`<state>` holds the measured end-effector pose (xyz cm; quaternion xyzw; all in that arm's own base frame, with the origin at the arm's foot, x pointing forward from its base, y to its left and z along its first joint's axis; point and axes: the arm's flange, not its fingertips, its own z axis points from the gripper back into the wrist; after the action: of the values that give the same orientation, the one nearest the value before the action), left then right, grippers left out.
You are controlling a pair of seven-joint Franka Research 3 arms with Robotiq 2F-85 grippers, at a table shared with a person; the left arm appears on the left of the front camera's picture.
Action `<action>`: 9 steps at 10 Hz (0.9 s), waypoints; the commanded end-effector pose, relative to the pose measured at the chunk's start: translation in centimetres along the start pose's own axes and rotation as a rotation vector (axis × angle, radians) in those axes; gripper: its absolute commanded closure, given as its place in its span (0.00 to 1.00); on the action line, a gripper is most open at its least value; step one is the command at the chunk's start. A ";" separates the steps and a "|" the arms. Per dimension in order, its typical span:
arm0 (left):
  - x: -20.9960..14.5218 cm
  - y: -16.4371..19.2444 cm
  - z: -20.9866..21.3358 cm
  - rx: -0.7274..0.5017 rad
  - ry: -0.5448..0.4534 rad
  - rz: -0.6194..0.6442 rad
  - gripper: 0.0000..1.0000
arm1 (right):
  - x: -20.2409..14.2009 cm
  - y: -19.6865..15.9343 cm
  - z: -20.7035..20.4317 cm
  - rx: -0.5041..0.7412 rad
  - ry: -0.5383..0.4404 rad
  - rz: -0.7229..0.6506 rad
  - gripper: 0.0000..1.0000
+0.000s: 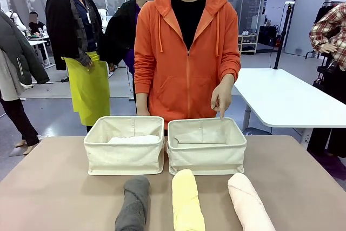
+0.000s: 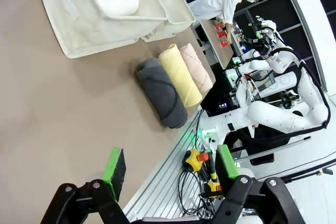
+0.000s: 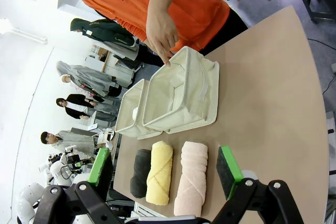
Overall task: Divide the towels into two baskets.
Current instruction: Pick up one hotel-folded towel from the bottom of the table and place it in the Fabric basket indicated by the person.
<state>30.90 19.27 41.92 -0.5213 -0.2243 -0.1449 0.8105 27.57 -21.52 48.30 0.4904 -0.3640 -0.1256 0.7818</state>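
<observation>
My left end effector (image 2: 170, 166): open, empty.
My right end effector (image 3: 164, 167): open, empty.
Towels waiting: dark grey towel (image 1: 133, 204), yellow towel (image 1: 186, 204), pink towel (image 1: 248, 204), side by side at the desk's (image 1: 48, 187) near edge, long ways toward the baskets.
Nearest: pink towel, ahead of my right end effector.
Left basket (image 1: 124, 159): white towel (image 1: 132, 139) inside.
Right basket (image 1: 208, 159): looks empty; a person's hand (image 1: 221, 98) points at it.

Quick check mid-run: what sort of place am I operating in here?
Probably an open robotics lab or test hall: a yellow emergency-stop box with red button by the aluminium rail, a white worktable beyond, and a polished grey floor.
</observation>
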 end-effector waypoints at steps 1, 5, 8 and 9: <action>0.3 0.0 0.4 -0.008 0.002 -0.005 0.13 | 0.0 0.1 0.1 0.011 -0.010 0.015 0.00; 0.3 0.0 0.4 -0.008 0.002 -0.005 0.13 | 0.0 0.1 0.1 0.011 -0.010 0.015 0.00; 0.3 0.0 0.4 -0.008 0.002 -0.005 0.13 | -1.2 3.1 -4.4 -0.057 0.166 0.037 0.00; 0.3 0.0 0.4 -0.008 0.002 -0.005 0.13 | -2.1 4.4 -7.0 -0.086 0.223 0.041 0.00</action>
<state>30.92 19.27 41.91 -0.5213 -0.2241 -0.1450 0.8106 30.02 -16.72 48.81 0.4764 -0.3136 -0.0790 0.8176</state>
